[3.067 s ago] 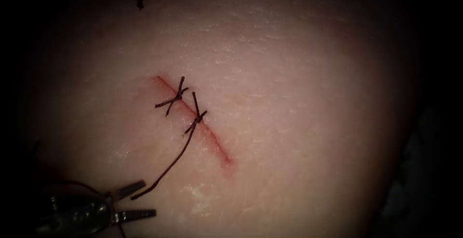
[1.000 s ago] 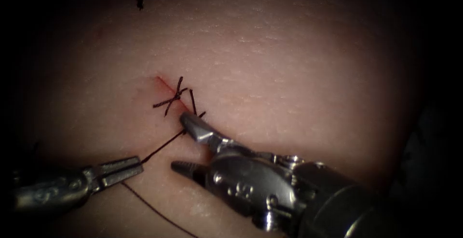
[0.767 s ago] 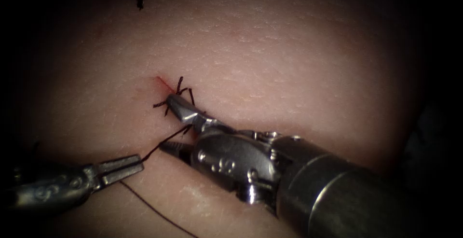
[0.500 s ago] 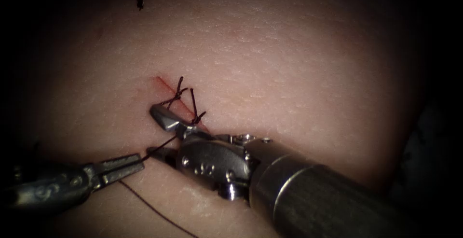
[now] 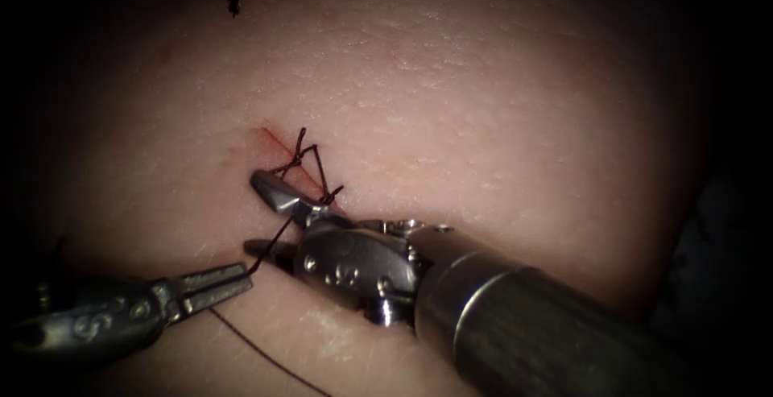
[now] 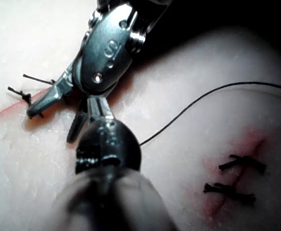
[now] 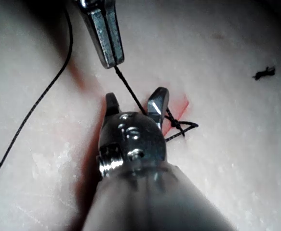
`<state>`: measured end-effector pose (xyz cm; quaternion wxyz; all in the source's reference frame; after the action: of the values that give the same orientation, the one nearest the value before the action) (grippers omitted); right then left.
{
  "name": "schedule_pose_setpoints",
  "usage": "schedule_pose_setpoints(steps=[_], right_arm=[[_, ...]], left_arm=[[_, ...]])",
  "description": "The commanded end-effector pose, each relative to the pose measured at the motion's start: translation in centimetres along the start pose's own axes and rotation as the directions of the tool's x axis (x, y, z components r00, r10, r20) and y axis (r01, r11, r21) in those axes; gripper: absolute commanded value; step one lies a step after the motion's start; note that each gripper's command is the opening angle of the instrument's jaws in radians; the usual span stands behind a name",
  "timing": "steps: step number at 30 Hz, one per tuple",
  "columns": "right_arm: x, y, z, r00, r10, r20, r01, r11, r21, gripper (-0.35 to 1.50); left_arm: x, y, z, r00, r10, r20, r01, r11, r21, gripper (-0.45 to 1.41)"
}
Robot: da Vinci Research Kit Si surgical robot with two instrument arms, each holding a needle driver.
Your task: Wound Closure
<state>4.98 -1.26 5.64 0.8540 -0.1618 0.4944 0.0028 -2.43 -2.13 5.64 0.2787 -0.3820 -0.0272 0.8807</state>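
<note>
- The tissue (image 5: 499, 123) is pale, with a short red cut (image 5: 278, 143) running down to the right.
- 2 dark stitches cross the cut: the upper stitch (image 5: 296, 154) and the lower stitch (image 5: 330, 196), each a knot with short ends.
- The left hand (image 5: 241, 275) comes in from the lower left, its jaws pressed together on the thread (image 5: 270, 244), on the left side of the cut.
- The thread runs taut from the left hand up to the lower stitch. A second length trails away toward the lower edge.
- The right hand (image 5: 262, 216) comes in from the lower right with its jaws spread. The taut thread passes between them, just beside the lower stitch. It holds nothing.
- A small dark scrap of thread (image 5: 233, 0) lies well apart, at the far edge of the tissue.
- Small embossed marks on both tools' wrists cannot be read.
- I cannot see the needle.
</note>
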Motion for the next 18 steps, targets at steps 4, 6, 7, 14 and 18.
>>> schedule_pose_setpoints(steps=[4,6,7,14,18], right_arm=[[-0.02,-0.04,0.09,1.000,0.007,-0.002,-0.007,1.000,0.002,1.23],[-0.02,-0.05,0.08,1.000,0.007,-0.004,-0.007,1.000,0.003,1.23],[-0.02,-0.05,0.08,1.000,0.006,-0.004,-0.006,1.000,0.004,1.23],[-0.01,-0.05,0.07,1.000,0.008,-0.005,-0.008,1.000,0.005,1.21],[0.00,-0.08,0.12,1.000,0.004,-0.007,-0.004,1.000,0.004,1.20]], left_arm=[[-0.09,0.08,0.07,1.000,0.001,0.001,-0.001,1.000,-0.001,-0.45],[-0.09,0.08,0.07,1.000,0.001,0.001,-0.001,1.000,-0.001,-0.45],[-0.09,0.08,0.07,1.000,0.001,0.001,-0.001,1.000,-0.001,-0.45],[-0.10,0.10,0.06,1.000,0.003,0.001,-0.003,1.000,-0.001,-0.45],[-0.10,0.13,0.05,1.000,0.004,-0.001,-0.004,1.000,-0.003,-0.45]])
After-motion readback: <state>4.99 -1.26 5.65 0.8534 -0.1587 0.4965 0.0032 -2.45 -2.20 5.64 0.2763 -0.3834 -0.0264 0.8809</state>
